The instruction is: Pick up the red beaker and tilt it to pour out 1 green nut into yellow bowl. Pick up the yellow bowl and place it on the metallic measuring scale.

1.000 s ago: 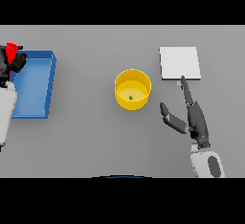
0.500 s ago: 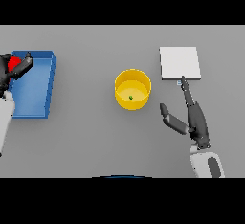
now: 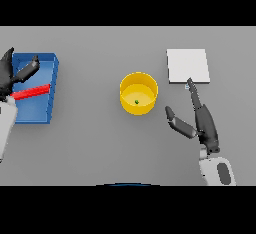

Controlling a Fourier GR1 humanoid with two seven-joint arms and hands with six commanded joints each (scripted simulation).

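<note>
Bowl (image 3: 138, 93), yellow, one green nut (image 3: 136, 102) inside; just left of right hand (image 3: 204, 123), fingers straight and apart, likely poised for pickup. Scale (image 3: 187, 65) touching or just beyond fingertips. Beaker (image 3: 30, 92), red, lying in blue tray (image 3: 52, 85) below left hand (image 3: 14, 74), fingers spread, clasping nothing; pour apparently finished.

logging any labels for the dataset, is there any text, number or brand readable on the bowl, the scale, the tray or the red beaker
None: no word, number, brand or sign can be read in the head view.
Yellow bowl: plain yellow, only a green nut inside.
Measuring scale: blank pale plate, no visible display or digits.
Blue tray: plain blue.
Red beaker: plain red, no graduation marks visible.
</note>
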